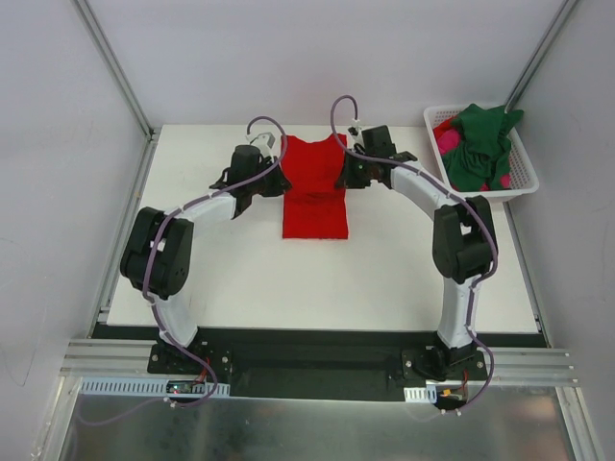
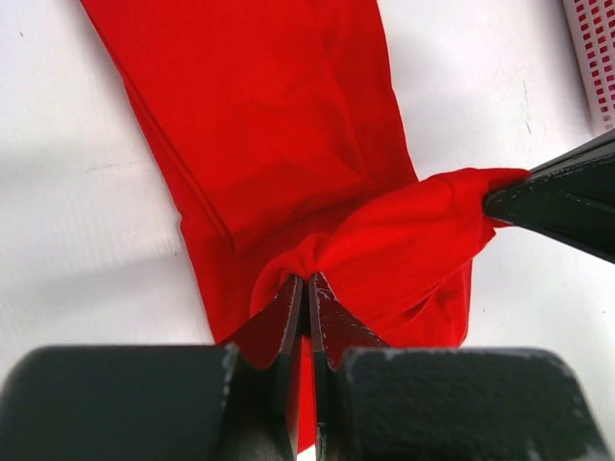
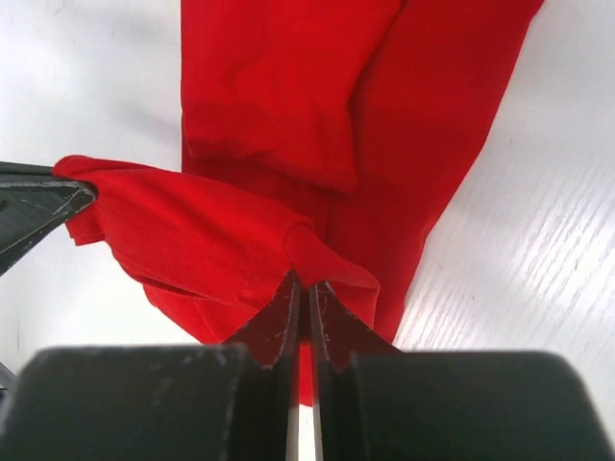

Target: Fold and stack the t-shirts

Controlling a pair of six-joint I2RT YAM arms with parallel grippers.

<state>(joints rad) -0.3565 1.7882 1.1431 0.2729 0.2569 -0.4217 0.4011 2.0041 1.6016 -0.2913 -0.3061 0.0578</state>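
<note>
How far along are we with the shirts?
Done: red shirt lies folded into a narrow strip. In hand: left tool and right tool each pinch a side of it near the middle. Left: crosswise fold, then green shirt and pink shirt, both in the basket.

White table with faint grain on the surface. At the far right corner, a white slotted plastic basket, turned slightly askew. Along the near edge, a black base plate on a silver aluminium rail. Pale walls around.
</note>
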